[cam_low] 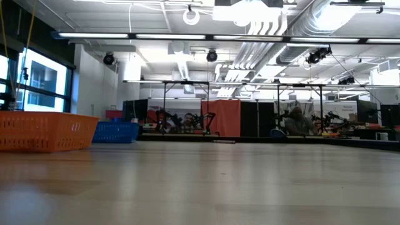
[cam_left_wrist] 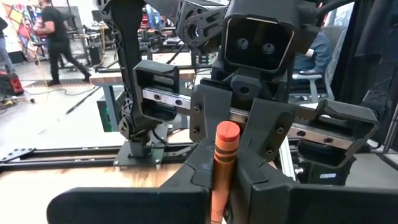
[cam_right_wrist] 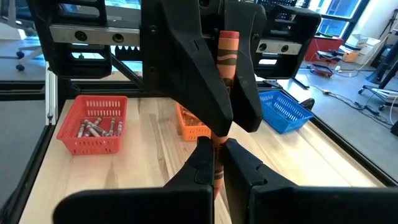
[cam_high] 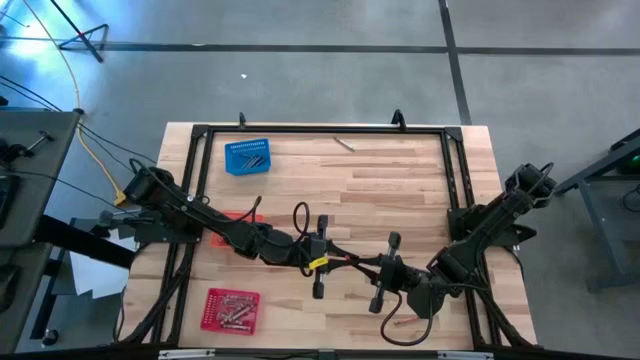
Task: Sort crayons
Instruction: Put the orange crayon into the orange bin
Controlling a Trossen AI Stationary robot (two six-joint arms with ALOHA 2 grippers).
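Orange crayon (cam_left_wrist: 222,168) pinched between both hands, wrapper lettering unreadable.

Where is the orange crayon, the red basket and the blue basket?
orange crayon (cam_left_wrist: 225,163), left wrist view, its wrapped middle.
red basket (cam_right_wrist: 67,128), right wrist view, its left wall.
blue basket (cam_high: 232,160), high view, its left rim.

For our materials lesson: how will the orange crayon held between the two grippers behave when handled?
The orange crayon spans straight between left gripper and right gripper, so probably stiff. Thin stick: may snap if squeezed hard. Round body: likely rolls once set down.
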